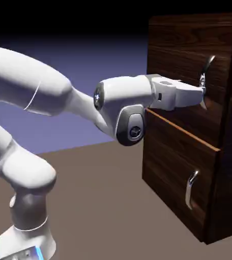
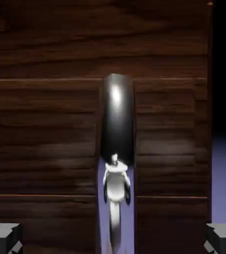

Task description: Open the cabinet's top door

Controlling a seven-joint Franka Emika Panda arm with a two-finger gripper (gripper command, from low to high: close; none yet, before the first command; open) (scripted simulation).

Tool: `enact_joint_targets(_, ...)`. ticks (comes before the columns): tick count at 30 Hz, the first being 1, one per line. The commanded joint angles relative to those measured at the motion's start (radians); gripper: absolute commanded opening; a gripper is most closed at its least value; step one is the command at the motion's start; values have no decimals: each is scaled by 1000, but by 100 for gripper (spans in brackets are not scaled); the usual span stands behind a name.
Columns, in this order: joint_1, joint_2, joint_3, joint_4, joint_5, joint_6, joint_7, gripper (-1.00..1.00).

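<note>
My claw [image 1: 203, 92] is spread wide and grips nothing, its fingertips set apart to either side of the top door's long curved handle [image 1: 205, 81], presumably so closing will trap it, with the top door [image 1: 181, 66] shut above the cabinet's lower panel [image 1: 171, 157].

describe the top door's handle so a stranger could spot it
On the tall dark wooden cabinet, look at the larger upper front panel. Its curved silver handle is the one right at the pincer, longer than the handle below.
</note>
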Motion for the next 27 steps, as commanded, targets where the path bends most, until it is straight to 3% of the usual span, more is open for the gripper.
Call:
enact_joint_targets(1,34,31,-24,27,5,10,9,0)
enact_joint_targets(4,129,120,-94,104,18,38,33,0)
enact_joint_targets(5,129,120,-94,104,18,38,33,-100)
enact_joint_targets(27,-547,-69,667,-234,599,47,-206,-100)
